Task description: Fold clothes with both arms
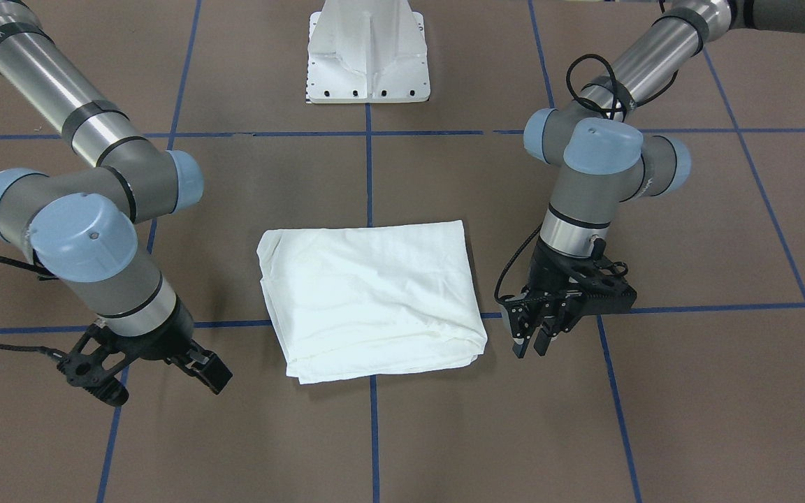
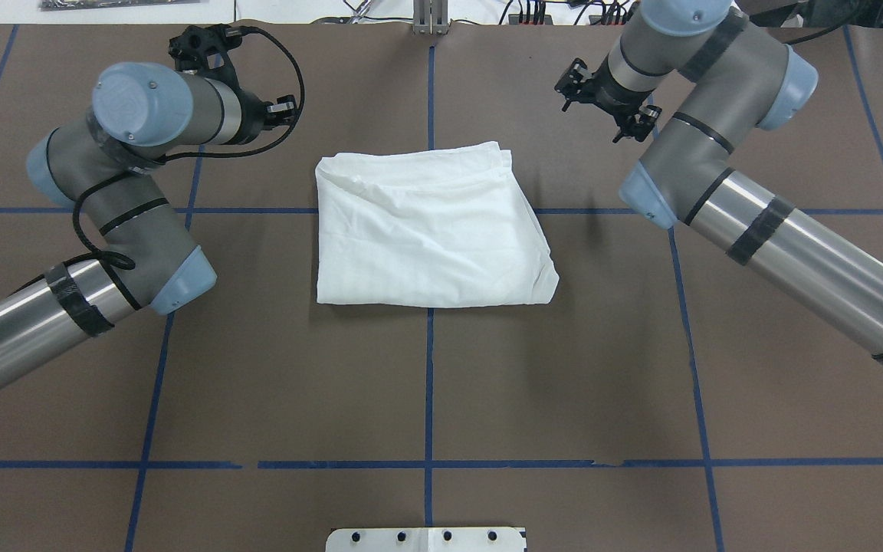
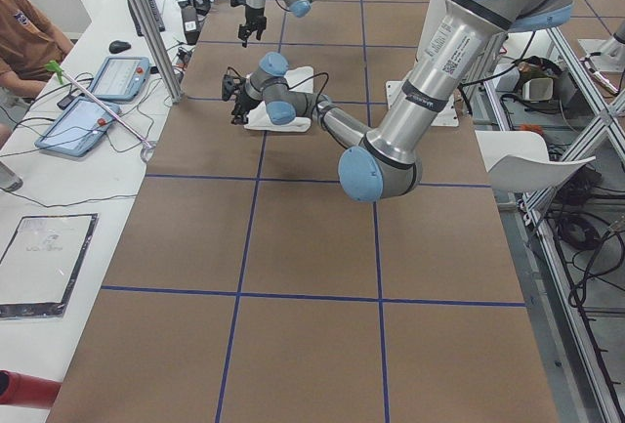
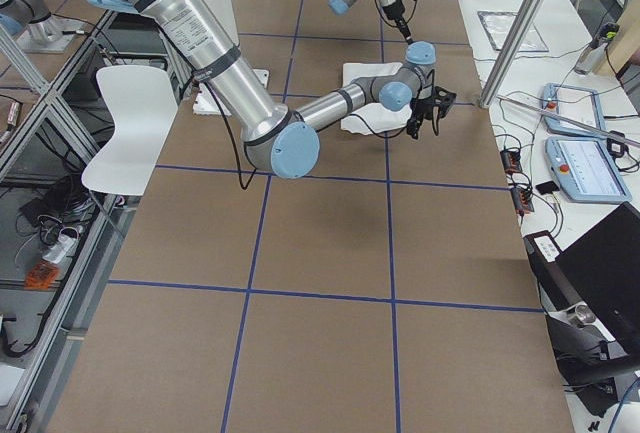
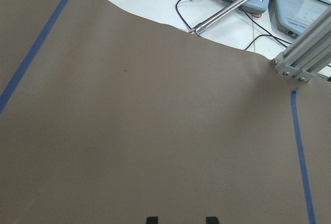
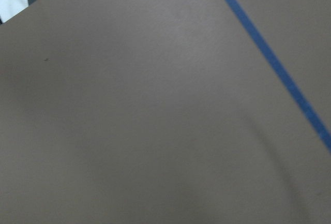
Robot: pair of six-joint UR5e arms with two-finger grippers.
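closest to the front camera hung my right arm (image 1: 88,230), its big blue joint cap (image 1: 84,234) filling that view's left side. below it my right gripper (image 1: 165,391) hung low over the brown table (image 1: 689,419), its jaws spread wide with nothing between them. my left gripper (image 1: 530,348) pointed down at a slant on the other side of the cloth. its wrist camera showed two black fingertips (image 5: 151,220) set apart with only bare table paper between them, so it was parted and held nothing. the white t-shirt (image 1: 374,293) lay between my two grippers, folded into a compact, slightly skewed rectangle. it sat flat on the table and straddled a blue tape line (image 1: 373,433), with soft creases across its top and layered edges showing at one corner. neither gripper touched it: the left one was just beside its edge, the right one a little farther off, near its corner. the white pedestal base (image 1: 367,63) stood well apart from the shirt, toward my own side of the table, on the same tape line.
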